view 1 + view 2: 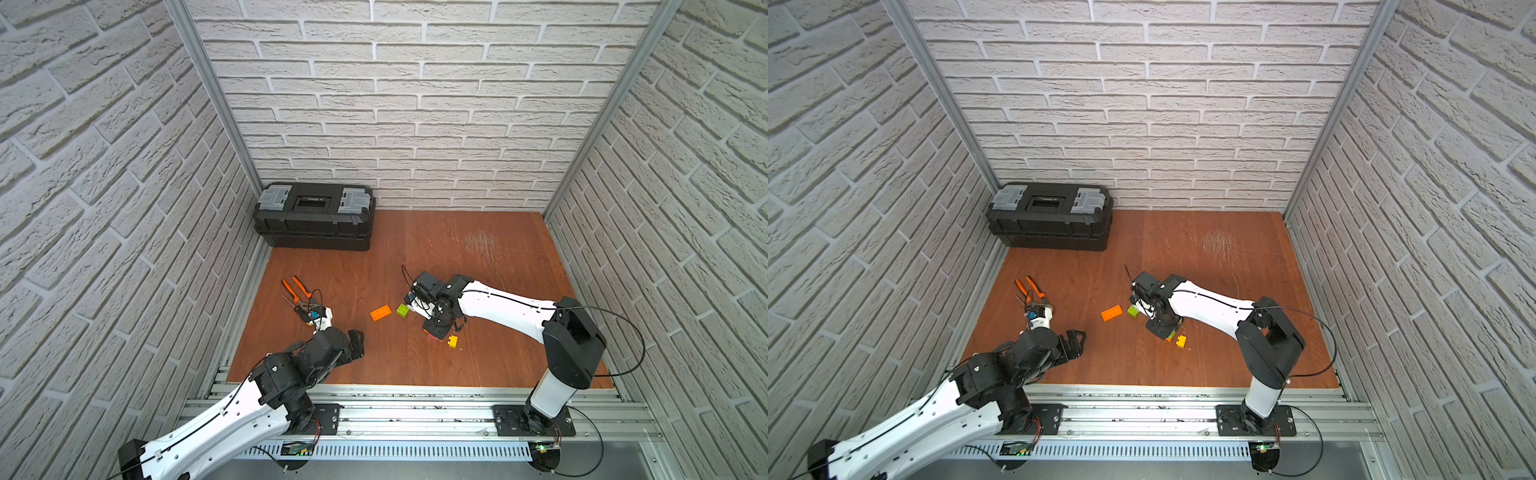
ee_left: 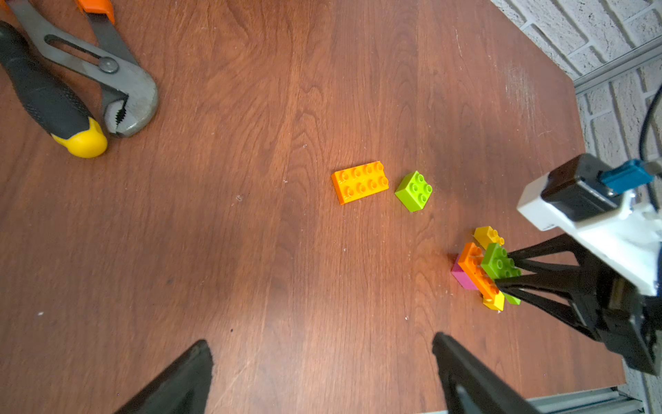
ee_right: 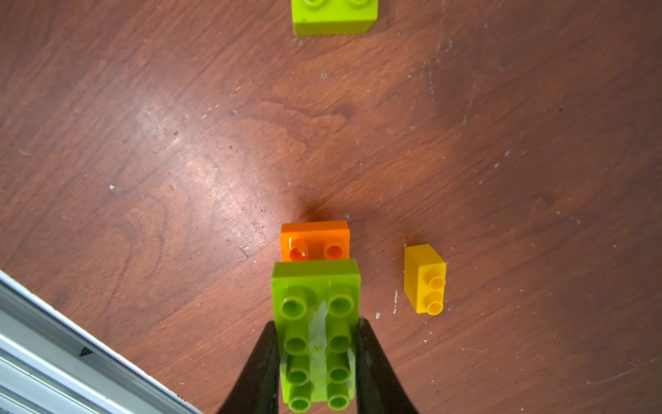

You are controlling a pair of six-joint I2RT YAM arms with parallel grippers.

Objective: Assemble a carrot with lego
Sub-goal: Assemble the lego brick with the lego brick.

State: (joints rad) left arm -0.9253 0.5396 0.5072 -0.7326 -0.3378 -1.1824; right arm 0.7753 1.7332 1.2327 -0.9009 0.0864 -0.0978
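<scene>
My right gripper (image 3: 317,324) is shut on the long lime green lego brick (image 3: 315,286), one finger on each long side. That brick sits on an orange brick (image 3: 315,238). In the left wrist view these form the carrot clump (image 2: 476,272), with a pink end (image 2: 462,279) and a yellow bit (image 2: 494,301) beneath. A loose yellow brick (image 3: 425,277) lies on its side right beside the clump. A loose orange oblong (image 1: 381,312) and a small lime green brick (image 1: 402,310) lie left of the clump. My left gripper (image 2: 318,344) hangs open and holds nothing, well left of the bricks.
Orange-handled pliers (image 1: 297,291) and a black-handled tool with a yellow tip (image 2: 46,96) lie at the left of the wooden table (image 1: 478,270). A black toolbox (image 1: 316,216) stands at the back left corner. Brick-pattern walls close three sides.
</scene>
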